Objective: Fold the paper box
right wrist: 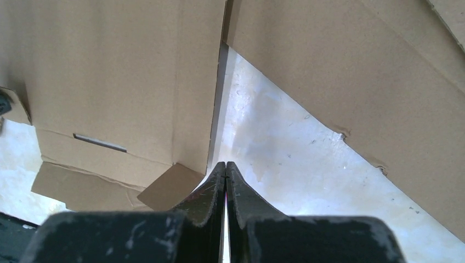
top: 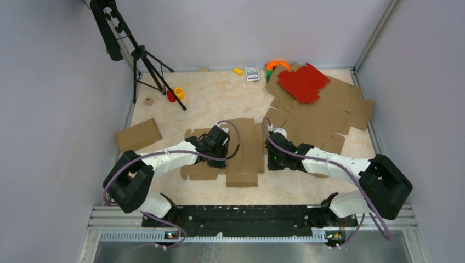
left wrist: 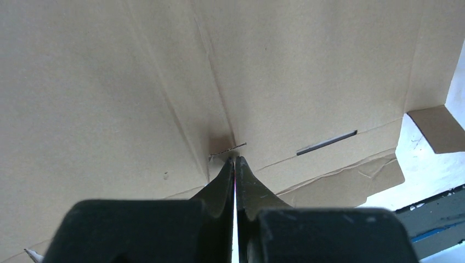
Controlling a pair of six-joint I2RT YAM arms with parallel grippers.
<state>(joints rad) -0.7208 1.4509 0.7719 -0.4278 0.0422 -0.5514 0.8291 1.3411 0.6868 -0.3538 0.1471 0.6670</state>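
The paper box (top: 245,153) is a brown die-cut sheet lying in the table's middle, partly folded, with flaps and a slot (left wrist: 327,142). My left gripper (top: 222,141) is shut, empty, its tips (left wrist: 234,160) pressed on the sheet at a crease junction near the left side. My right gripper (top: 270,156) is also shut and empty; its tips (right wrist: 225,164) rest on the bare table beside the sheet's right edge (right wrist: 186,109), next to a small corner flap (right wrist: 170,186).
A pile of flat brown cardboard sheets (top: 323,118) lies at the back right with a red die-cut sheet (top: 302,82) on top. A folded brown box (top: 137,135) sits at the left. A tripod (top: 148,60) and small toys (top: 175,94) stand at the back.
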